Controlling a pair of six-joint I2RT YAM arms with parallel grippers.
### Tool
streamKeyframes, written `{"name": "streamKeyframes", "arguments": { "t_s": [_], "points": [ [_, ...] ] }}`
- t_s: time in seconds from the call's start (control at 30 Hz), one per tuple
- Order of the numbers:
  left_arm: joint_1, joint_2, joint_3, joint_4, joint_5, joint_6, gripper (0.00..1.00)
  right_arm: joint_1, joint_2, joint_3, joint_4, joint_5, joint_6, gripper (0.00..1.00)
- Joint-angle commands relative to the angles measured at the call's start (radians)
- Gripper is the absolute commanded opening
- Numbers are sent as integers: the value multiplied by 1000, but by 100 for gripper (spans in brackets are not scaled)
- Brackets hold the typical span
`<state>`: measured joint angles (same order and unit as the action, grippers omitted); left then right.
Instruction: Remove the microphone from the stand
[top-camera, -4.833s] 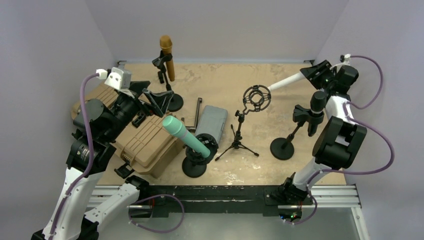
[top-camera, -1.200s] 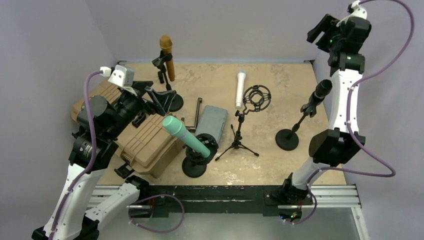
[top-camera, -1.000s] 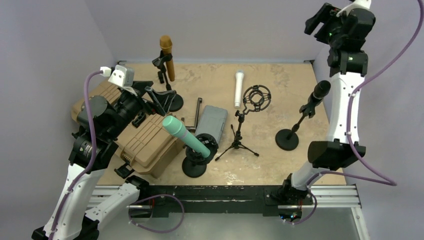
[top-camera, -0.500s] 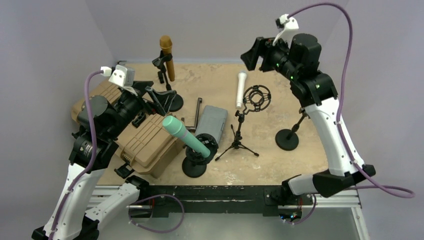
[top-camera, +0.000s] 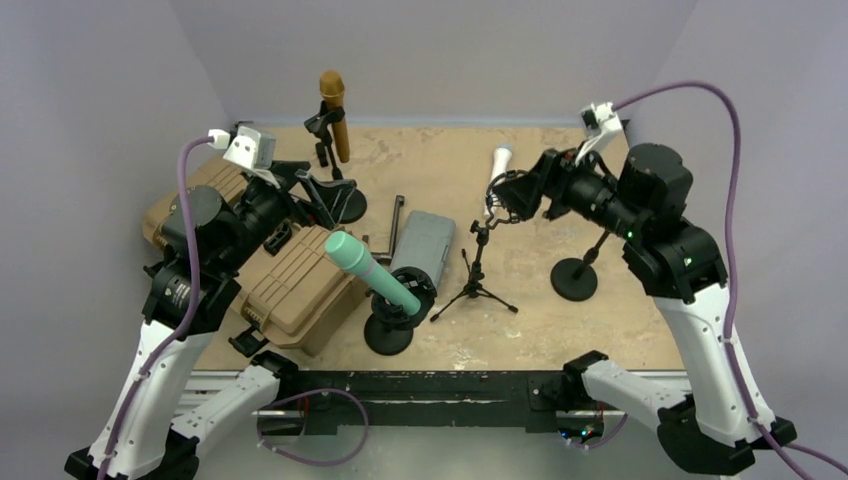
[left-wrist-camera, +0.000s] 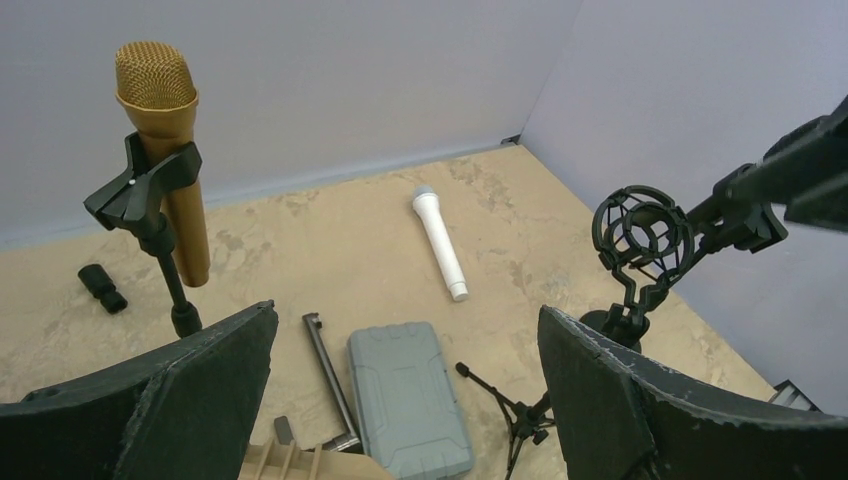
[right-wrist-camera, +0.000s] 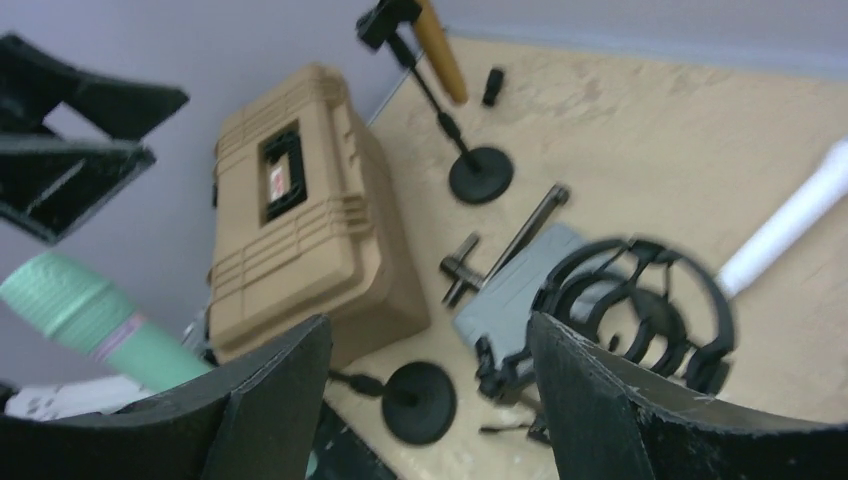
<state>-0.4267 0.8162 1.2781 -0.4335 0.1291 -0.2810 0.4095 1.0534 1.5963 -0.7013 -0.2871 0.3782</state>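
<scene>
A white microphone (top-camera: 498, 167) lies loose on the table behind the empty black shock-mount ring (right-wrist-camera: 640, 310) on its tripod; it also shows in the left wrist view (left-wrist-camera: 440, 240). A gold microphone (top-camera: 334, 112) stands clipped in a stand at the back. A teal microphone (top-camera: 370, 272) sits tilted in a stand near the front. My right gripper (top-camera: 522, 188) is open and empty, close over the ring. My left gripper (top-camera: 318, 195) is open and empty above the tan case. The black microphone on the right stand is hidden behind my right arm.
A tan hard case (top-camera: 290, 280) lies at the left, a grey case (top-camera: 424, 243) and a black rod (left-wrist-camera: 330, 375) in the middle. The right stand's round base (top-camera: 574, 280) is beside my right arm. Purple walls enclose the table.
The right arm held the white microphone 4.8 s ago; it then lay on the table. The arm has swung up from the back right to the ring. The left arm barely moved.
</scene>
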Motion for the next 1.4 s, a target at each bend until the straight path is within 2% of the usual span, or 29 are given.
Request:
{"name": "streamKeyframes", "arguments": {
  "t_s": [0.0, 0.27, 0.43, 0.6, 0.77, 0.93, 1.07, 1.17, 1.37],
  "points": [
    [-3, 3, 5, 37, 5, -16, 100, 0, -72, -189, 23, -171, 121, 71],
    [-3, -40, -15, 32, -158, -11, 100, 0, -206, -500, 234, -144, 301, 70],
    [-4, -54, -23, 35, -196, -12, 100, 0, -224, -631, 254, -103, 166, 67],
    [-3, -49, -5, 37, -96, -1, 100, 7, -279, -672, 294, -226, 94, 71],
    [-3, -2, 104, -16, 95, -12, 100, 7, -339, -728, 222, -76, 151, 74],
    [-14, 64, 262, -123, 177, -30, 100, 8, -381, -885, 363, -141, 209, 72],
    [-25, 135, 379, -197, 244, -75, 100, 7, -349, -938, 434, -157, 189, 69],
    [-82, 202, 455, -234, 285, -108, 100, 7, -324, -966, 478, -149, 183, 66],
    [-304, 276, 511, -264, 94, -82, 100, 7, -308, -1041, 563, -145, 210, 59]
  ]
}}
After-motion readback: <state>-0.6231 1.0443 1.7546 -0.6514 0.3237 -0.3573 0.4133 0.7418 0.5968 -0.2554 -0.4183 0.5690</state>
